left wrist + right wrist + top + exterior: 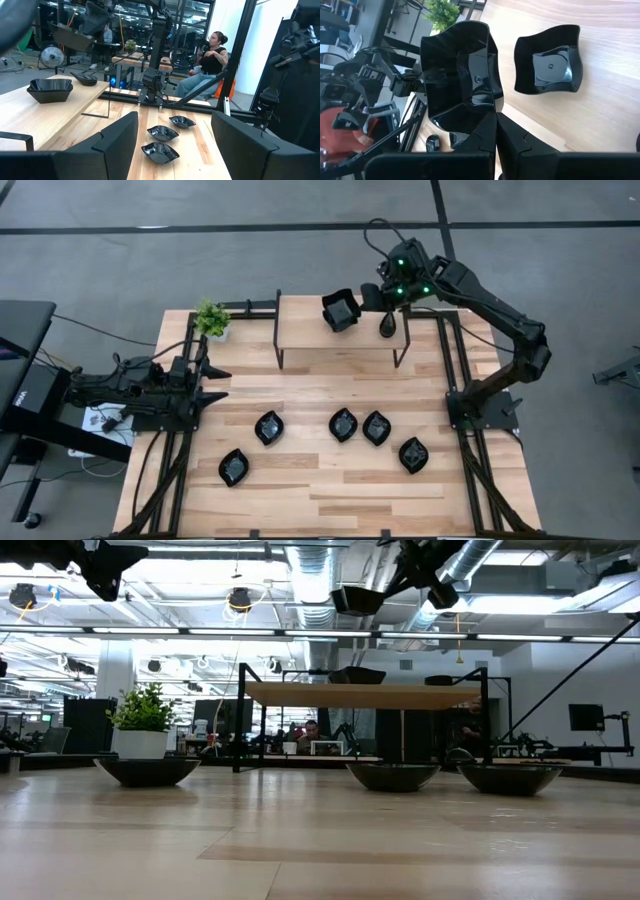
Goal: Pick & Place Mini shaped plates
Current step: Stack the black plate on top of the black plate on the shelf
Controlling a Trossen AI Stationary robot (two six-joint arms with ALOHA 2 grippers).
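Above the raised wooden shelf (340,330) at the far side of the table (330,480): right gripper (495,117) aloft, fingers clamped together on the rim of a wavy-edged square dish (462,75), dish hanging tilted and clear of the shelf top

On the shelf directly beneath: second wavy-edged square dish (341,310), sitting flat; just beside it toward the right arm, a teardrop dish (387,326), near the shelf's right end

On the table proper: five leaf-shaped dishes, none touching. Three in a loose row at centre: first (268,427), second (343,424), third (376,428). Fourth (413,455) nearer the right edge; fifth (234,468) nearest the left front, a short way from the first

At the left edge of the table: left gripper (212,381) idle, fingers spread wide apart, nothing between them, pointing across the boards toward the central row

At the far left corner: small green potted plant (211,318), upright, beside the shelf's left leg

Beyond the table, per left wrist view: seated person (212,65) in the room behind; possibly others farther back, too small to confirm
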